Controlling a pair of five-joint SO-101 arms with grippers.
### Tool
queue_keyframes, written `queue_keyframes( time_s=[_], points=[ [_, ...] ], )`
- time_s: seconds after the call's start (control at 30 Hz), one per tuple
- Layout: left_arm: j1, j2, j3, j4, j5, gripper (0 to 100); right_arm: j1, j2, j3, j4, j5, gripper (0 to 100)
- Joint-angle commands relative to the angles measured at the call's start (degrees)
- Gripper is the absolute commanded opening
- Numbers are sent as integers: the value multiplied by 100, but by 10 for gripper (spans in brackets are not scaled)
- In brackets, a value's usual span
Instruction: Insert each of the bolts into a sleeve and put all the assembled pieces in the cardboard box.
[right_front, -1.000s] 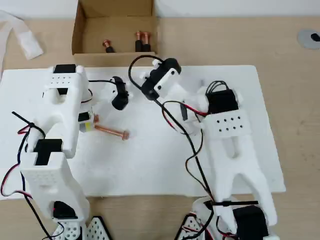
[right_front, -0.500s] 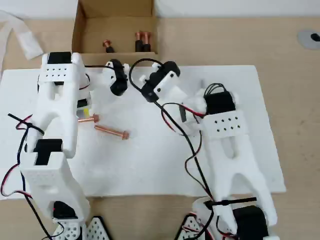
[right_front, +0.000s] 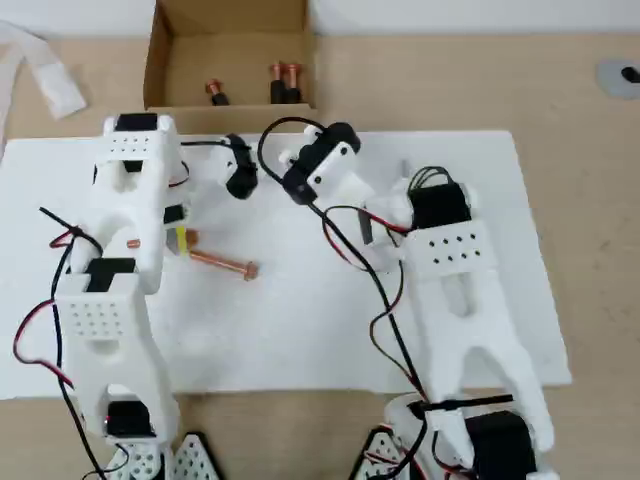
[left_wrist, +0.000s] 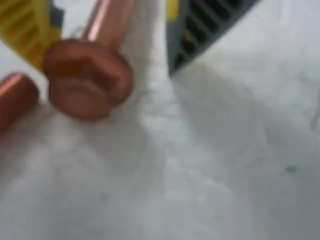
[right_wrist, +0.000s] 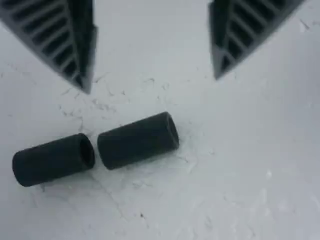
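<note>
The left gripper (left_wrist: 107, 62) is low over the mat (left_wrist: 210, 165) with its fingers apart, one yellow (left_wrist: 25, 25) and one dark and ribbed (left_wrist: 210, 22). A bolt (left_wrist: 87, 80) sits between them, its shaft running up into the gap and its head just below the fingertips. The view is blurred, but white seems to show on both sides of the shaft, so neither finger appears to press it. The end of a second bolt (left_wrist: 15, 100) lies just beside that head, on the yellow finger's side.

The right gripper (right_wrist: 151, 81) hangs over the mat with its two dark fingers wide apart, holding nothing. Just beyond its fingertips a sleeve (right_wrist: 137, 140) lies on its side. A second sleeve (right_wrist: 52, 160) lies end to end with the first, nearly touching it.

The box (right_front: 155, 60) stands past the left gripper, off the mat's far edge and not far from the right gripper. Three assembled pieces (right_front: 276, 85) lie inside along its near wall.
</note>
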Motion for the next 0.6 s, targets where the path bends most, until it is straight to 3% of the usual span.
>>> queue_keyframes(
  time_s=[0.0, 0.13, 0.43, 0.57],
  points=[
    [123, 66, -229, 0, 44, 133, 75, -198, -22, -88, -26, 192],
    [132, 207, -229, 0, 53, 44, 75, -207, -22, -88, -26, 192],
    [149, 242, -334, 18, 475, 16, 75, -207, -31, -88, -35, 192],
    [141, -330, -958, 844, 756, 15, 66, -207, -31, -62, -308, 192]
  ],
)
